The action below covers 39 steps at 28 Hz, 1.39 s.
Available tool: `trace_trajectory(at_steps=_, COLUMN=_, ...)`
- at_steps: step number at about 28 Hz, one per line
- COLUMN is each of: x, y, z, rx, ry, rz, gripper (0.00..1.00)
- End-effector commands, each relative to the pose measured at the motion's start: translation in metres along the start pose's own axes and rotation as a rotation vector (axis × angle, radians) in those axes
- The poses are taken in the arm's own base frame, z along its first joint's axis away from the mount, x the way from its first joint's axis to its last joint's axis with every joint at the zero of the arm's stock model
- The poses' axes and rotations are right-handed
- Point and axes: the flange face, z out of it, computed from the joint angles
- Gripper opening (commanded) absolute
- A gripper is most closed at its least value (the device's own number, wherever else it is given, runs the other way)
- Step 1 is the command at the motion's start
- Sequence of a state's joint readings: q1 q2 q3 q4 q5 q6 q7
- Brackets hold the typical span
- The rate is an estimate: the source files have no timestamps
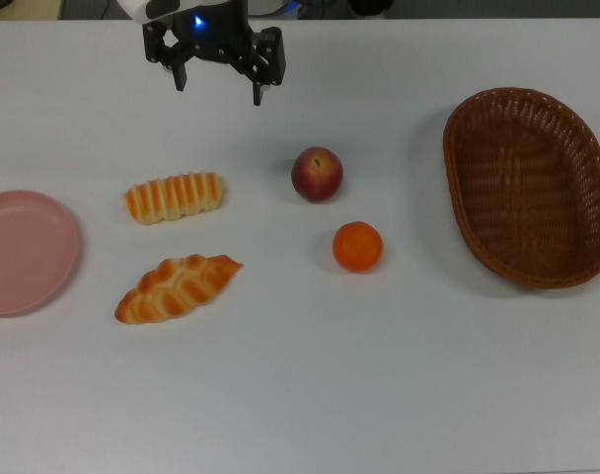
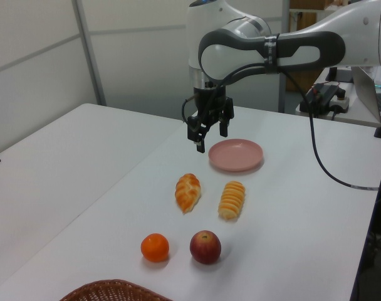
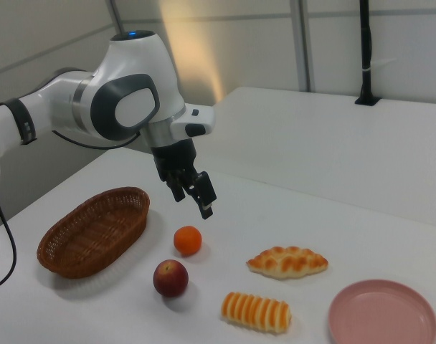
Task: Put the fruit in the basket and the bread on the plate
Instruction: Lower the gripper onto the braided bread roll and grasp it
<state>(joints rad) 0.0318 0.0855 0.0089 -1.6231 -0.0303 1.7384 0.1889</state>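
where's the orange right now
The orange sits on the table in the top view, right of centre, just below and right of the apple and left of the basket, touching neither.

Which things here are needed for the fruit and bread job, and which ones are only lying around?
For the job:
- apple
- orange
- ridged roll
- braided loaf
- basket
- plate
- gripper, open and empty above the table

Lying about:
- Nothing else on the table; only a laptop and cables off to the left view's right.
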Motion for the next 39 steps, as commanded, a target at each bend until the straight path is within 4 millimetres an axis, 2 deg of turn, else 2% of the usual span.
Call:
trace_trajectory(at_steps=1, x=0.009, y=0.003, z=0.021, rx=0.0, ry=0.004, rz=-0.009, gripper=1.0)
trace_trajectory(at_steps=4, x=0.014, y=0.007, z=0.031, rx=-0.001, ry=-0.002, rz=0.003, gripper=1.0)
trace_trajectory(at_steps=9, x=0.019, y=0.013, z=0.062, rx=-0.021, ry=-0.026, rz=0.011, gripper=1.0)
trace_trajectory(at_steps=12, x=0.024, y=0.02, z=0.081, rx=-0.013, ry=0.02, rz=0.028, gripper=1.0)
trace_trajectory(at_steps=15, x=0.038, y=0.022, z=0.106, rx=-0.008, ry=0.035, rz=0.072, gripper=1.0)
trace_trajectory(at_steps=16, x=0.048, y=0.025, z=0.121, rx=-0.008, ry=0.039, rz=0.14, gripper=1.0)
trace_trajectory(at_steps=18, x=0.06, y=0.028, z=0.136, rx=-0.009, ry=0.042, rz=0.194, gripper=1.0)
trace_trajectory(at_steps=21, x=0.072, y=0.031, z=0.163, rx=-0.019, ry=0.053, rz=0.234, gripper=1.0)
trace_trajectory(at_steps=28, x=0.089, y=0.048, z=0.185, rx=-0.005, ry=0.117, rz=0.37, gripper=1.0)
trace_trajectory(at_steps=33, x=0.098, y=0.052, z=0.202, rx=-0.021, ry=0.12, rz=0.397, gripper=1.0)
trace_trajectory(at_steps=39, x=0.12, y=0.063, z=0.226, rx=-0.046, ry=0.127, rz=0.483, gripper=1.0)
